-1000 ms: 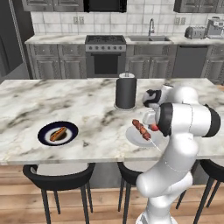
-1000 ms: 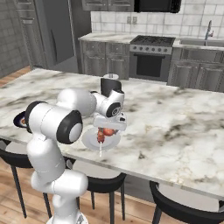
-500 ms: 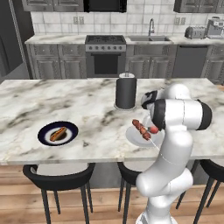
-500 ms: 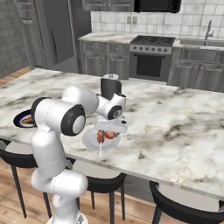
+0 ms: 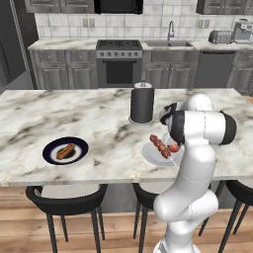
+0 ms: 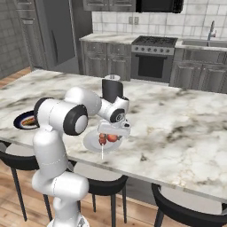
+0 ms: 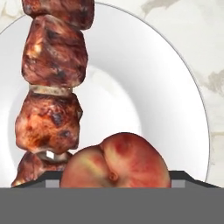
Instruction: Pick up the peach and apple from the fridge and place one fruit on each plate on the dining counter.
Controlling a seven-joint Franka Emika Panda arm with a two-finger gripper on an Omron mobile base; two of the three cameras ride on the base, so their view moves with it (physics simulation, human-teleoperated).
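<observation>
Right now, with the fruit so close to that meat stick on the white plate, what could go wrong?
1. The peach sits low over the white plate, right beside the meat skewer. It could bump the skewer, maybe nudging it off the plate.
2. The peach is round, so once released it might roll toward the rim and onto the dining counter.
3. The gripper is low over the plate; lifting away carelessly could catch the skewer's stick, which pokes past the plate's edge.
</observation>
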